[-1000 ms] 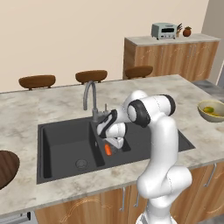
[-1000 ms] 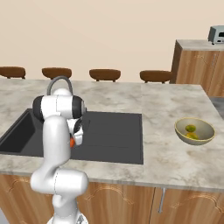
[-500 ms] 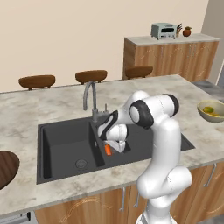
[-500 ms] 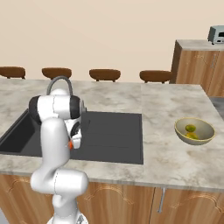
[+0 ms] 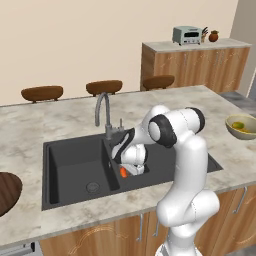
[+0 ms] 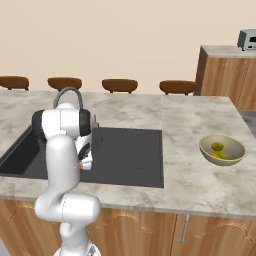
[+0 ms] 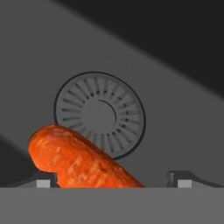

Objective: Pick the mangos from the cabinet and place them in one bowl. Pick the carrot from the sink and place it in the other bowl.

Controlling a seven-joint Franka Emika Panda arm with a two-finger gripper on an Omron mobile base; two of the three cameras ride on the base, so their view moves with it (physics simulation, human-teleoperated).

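Orange carrot lies between the hand's wide-spread fingertips — on the sink floor.

Kitchen, sink, tap, toaster

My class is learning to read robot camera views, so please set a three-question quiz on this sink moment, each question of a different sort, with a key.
1. True or false: the carrot lies between the fingertips of the gripper, beside the round drain.
2. Which bowl holds the mangos? A) the pale tan bowl B) the dark brown bowl C) neither
3. Fill in: the gripper reaches down into the ____.

Key: 1 true; 2 A; 3 sink.
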